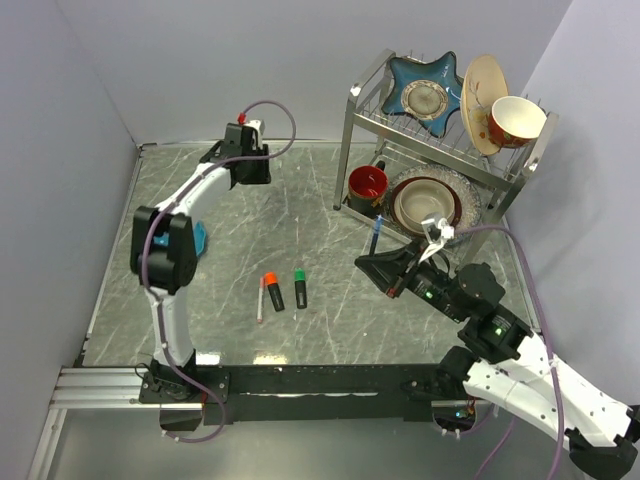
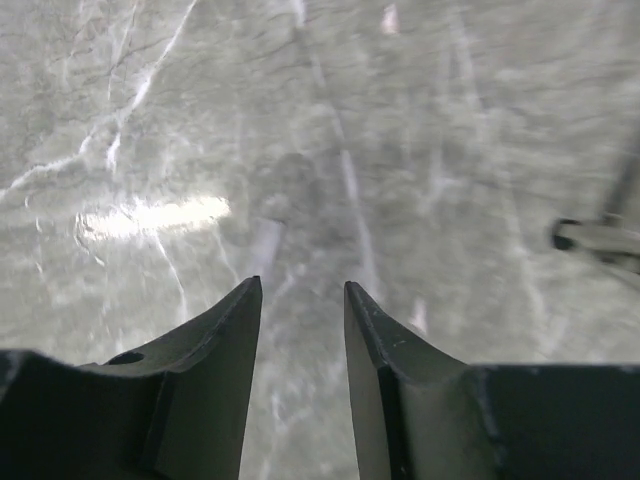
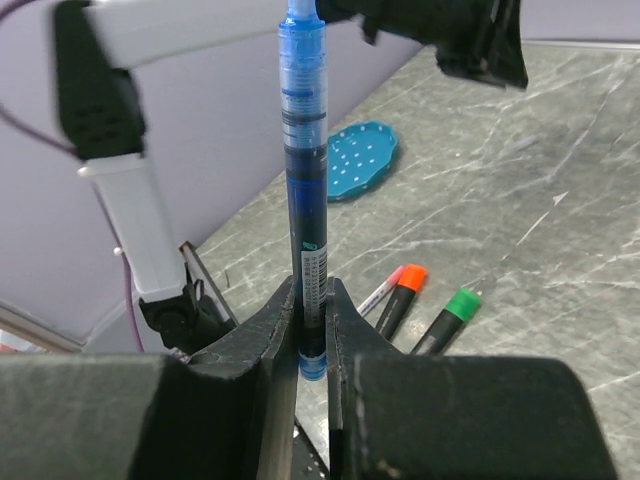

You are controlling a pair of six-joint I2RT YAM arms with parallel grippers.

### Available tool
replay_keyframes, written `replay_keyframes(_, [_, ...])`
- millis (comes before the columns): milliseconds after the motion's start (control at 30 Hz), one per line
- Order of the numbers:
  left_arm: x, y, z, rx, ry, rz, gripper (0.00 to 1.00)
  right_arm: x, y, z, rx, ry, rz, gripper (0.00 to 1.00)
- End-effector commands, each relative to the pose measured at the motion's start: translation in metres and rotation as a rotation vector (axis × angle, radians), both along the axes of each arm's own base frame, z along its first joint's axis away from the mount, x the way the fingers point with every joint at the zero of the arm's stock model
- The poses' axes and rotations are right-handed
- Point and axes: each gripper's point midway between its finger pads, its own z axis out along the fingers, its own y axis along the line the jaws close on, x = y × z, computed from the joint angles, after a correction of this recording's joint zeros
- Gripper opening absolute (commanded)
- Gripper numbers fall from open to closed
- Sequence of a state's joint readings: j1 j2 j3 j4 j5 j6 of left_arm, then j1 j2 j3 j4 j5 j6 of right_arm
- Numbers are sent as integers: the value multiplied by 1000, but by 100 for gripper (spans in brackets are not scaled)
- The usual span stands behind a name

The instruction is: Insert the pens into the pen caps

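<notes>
Right gripper (image 3: 312,300) clamped on blue pen (image 3: 303,150), pen upright. Left gripper (image 2: 303,295) jaws apart above table (image 2: 450,150). Orange marker (image 1: 272,291), green marker (image 1: 300,287) lie side by side.

In the rack (image 1: 440,150), a dish (image 1: 425,88), a plate (image 1: 482,100) and a bowl (image 1: 517,120) are stood on the upper shelf, and a cup (image 1: 367,184) is set left of stacked plates (image 1: 430,203) on the lower. Just before the rack's left foot a pen (image 1: 376,232) is held upright in the right gripper (image 3: 310,325). Well left of the rack and before it, a marker (image 1: 272,291) and a second marker (image 1: 300,287) are laid side by side on the table (image 1: 330,335), a thin pen (image 1: 260,300) just left of them.
</notes>
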State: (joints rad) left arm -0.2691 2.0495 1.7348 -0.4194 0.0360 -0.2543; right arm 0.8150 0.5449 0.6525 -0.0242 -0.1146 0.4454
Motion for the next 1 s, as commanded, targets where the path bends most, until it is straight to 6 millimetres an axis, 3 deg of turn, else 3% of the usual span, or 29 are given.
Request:
replay_keyframes(0, [26, 10, -3, 103, -36, 1, 41, 5, -9, 4, -11, -39, -53, 0])
replay_keyframes(233, [34, 12, -40, 155, -3, -26, 39, 11, -19, 7, -22, -69, -111, 0])
replay_keyframes(567, [24, 9, -92, 168, 81, -76, 38, 11, -15, 6, -32, -64, -100, 0])
replay_keyframes(967, [7, 18, -122, 214, 161, -70, 29, 12, -17, 7, -26, -62, -108, 0])
